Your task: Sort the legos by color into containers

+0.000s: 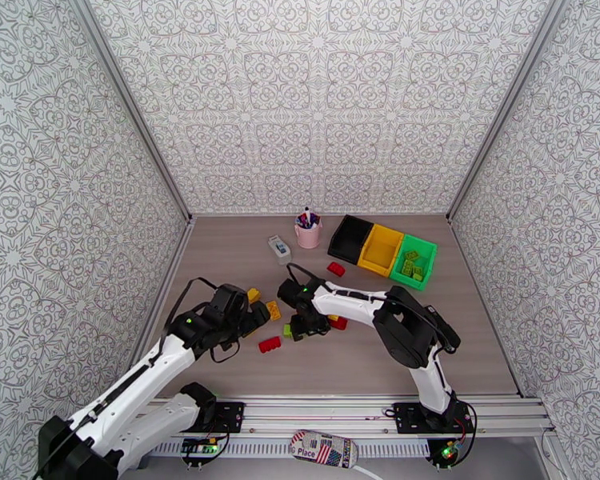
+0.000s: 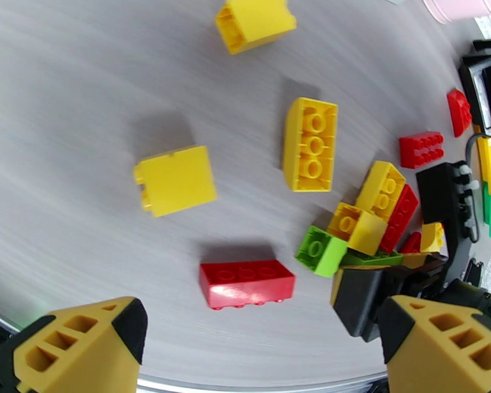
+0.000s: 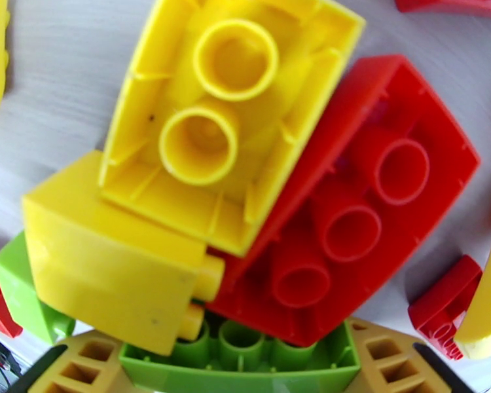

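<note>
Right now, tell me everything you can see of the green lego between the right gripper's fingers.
The green lego is lime, glossy plastic, turned hollow side to the right wrist camera: thin walls with round tubes inside. It sits between the right gripper's tan fingers, one at each end, seemingly clamped. A red lego and a yellow lego meet its far edge; its near part is cut off. Whether it rests on the table is unclear.

The containers (image 1: 380,250) stand in a row at the far right of the table (image 1: 476,346), a cup (image 1: 308,234) to their left and a small box (image 1: 279,250) left of that. Most legos (image 1: 270,343) lie mid-table before them; several sit in the rightmost container.
</note>
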Robot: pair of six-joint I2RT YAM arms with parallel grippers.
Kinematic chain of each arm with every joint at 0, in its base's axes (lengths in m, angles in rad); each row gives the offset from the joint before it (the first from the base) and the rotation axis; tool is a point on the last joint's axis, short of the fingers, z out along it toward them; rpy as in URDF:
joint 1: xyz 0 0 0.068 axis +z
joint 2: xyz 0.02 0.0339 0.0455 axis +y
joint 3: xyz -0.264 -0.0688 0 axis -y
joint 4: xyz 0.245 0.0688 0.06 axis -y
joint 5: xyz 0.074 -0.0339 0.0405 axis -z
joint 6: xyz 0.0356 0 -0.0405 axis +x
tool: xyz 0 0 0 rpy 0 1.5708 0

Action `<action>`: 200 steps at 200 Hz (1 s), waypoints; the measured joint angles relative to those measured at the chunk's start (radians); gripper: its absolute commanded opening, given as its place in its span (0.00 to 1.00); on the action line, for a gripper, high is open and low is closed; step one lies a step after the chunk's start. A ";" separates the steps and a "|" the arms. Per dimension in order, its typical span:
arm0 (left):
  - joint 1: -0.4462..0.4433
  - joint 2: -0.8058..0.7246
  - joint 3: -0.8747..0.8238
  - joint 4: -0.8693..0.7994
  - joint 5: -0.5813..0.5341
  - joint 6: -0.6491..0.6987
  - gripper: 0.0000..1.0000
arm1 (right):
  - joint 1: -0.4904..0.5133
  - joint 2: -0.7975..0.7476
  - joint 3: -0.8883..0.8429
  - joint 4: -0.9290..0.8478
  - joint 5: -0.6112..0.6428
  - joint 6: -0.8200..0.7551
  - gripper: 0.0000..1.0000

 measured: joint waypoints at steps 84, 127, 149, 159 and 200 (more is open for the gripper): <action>-0.076 0.283 0.155 0.157 0.127 0.057 0.99 | -0.064 -0.199 -0.045 -0.001 0.010 0.013 0.50; -0.119 0.481 0.332 0.242 0.224 0.097 0.99 | -0.196 -0.372 -0.164 0.024 0.002 0.034 0.49; -0.144 0.591 0.431 0.275 0.276 0.109 0.99 | -0.260 -0.435 -0.224 0.028 -0.001 0.037 0.49; -0.157 0.639 0.478 0.284 0.298 0.112 0.99 | -0.287 -0.459 -0.252 0.031 -0.004 0.037 0.49; -0.206 0.823 0.655 0.309 0.376 0.127 0.98 | -0.404 -0.536 -0.346 0.035 -0.026 0.032 0.48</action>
